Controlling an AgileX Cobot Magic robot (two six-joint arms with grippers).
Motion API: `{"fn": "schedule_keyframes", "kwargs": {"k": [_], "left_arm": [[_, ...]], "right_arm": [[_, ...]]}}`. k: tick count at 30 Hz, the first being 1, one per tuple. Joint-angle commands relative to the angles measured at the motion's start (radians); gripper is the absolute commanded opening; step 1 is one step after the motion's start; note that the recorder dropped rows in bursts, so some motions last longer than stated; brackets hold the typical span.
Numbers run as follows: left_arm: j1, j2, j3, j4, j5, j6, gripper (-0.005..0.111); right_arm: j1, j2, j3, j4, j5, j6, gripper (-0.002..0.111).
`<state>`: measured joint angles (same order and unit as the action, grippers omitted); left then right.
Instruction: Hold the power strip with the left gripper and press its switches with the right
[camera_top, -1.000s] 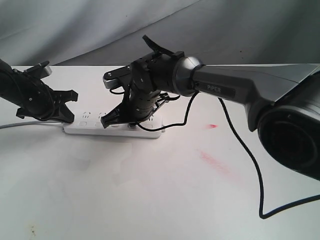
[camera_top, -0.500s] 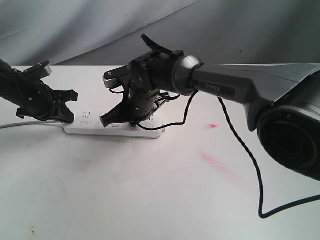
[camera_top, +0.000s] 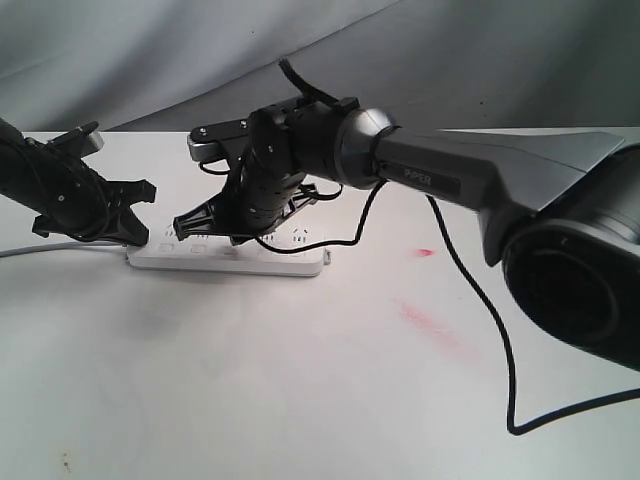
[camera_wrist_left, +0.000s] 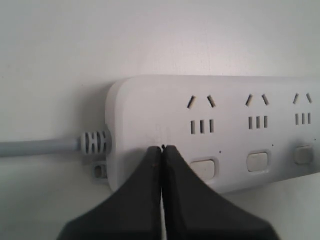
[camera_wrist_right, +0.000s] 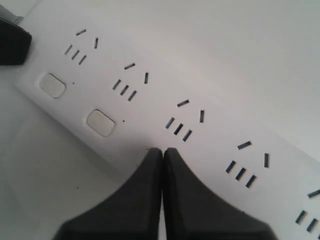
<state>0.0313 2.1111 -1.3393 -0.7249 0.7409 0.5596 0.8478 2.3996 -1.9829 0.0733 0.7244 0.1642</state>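
Note:
The white power strip lies flat on the table, its grey cord and end tab at the left end. My left gripper is shut, its tips pressed down on the strip's cord end beside the first of the switches. My right gripper is also shut, tips lifted above the strip's button row just past the second switch. The button under those tips is hidden. Nothing sits between either pair of fingers.
A loose black cable trails from the right arm across the table to the right. Red smears mark the table right of the strip. A grey cloth backdrop hangs behind the table's far edge.
My right gripper has shifted left along the strip, by roughly one socket group, toward the left gripper. The left arm and the strip have stayed put.

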Motion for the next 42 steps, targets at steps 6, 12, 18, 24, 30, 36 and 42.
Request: {"fn": "schedule_keyframes", "kwargs": {"k": [6, 12, 18, 24, 30, 36, 42], "left_arm": [[0.000, -0.003, -0.004, 0.002, -0.004, -0.001, 0.000], [0.000, -0.003, -0.004, 0.002, -0.004, -0.001, 0.000], [0.000, -0.003, -0.004, 0.002, -0.004, -0.001, 0.000], [0.000, -0.003, -0.004, 0.002, -0.004, -0.001, 0.000], [0.000, -0.003, -0.004, 0.002, -0.004, -0.001, 0.000], [0.000, -0.003, -0.004, 0.002, -0.004, -0.001, 0.000], [0.000, -0.003, -0.004, 0.002, -0.004, -0.001, 0.000]], "right_arm": [[0.002, 0.019, -0.005, 0.026, -0.063, 0.001, 0.000], [0.002, 0.040, -0.005, 0.033, -0.054, 0.001, 0.000], [0.002, 0.068, -0.005, 0.020, 0.010, 0.001, 0.000], [0.018, 0.068, -0.005, 0.003, 0.050, -0.006, 0.000], [0.050, 0.041, -0.008, -0.058, 0.046, -0.006, 0.000], [0.050, 0.041, -0.008, -0.098, 0.050, 0.025, 0.000], [0.050, 0.024, -0.008, -0.135, 0.033, 0.053, 0.000]]}}
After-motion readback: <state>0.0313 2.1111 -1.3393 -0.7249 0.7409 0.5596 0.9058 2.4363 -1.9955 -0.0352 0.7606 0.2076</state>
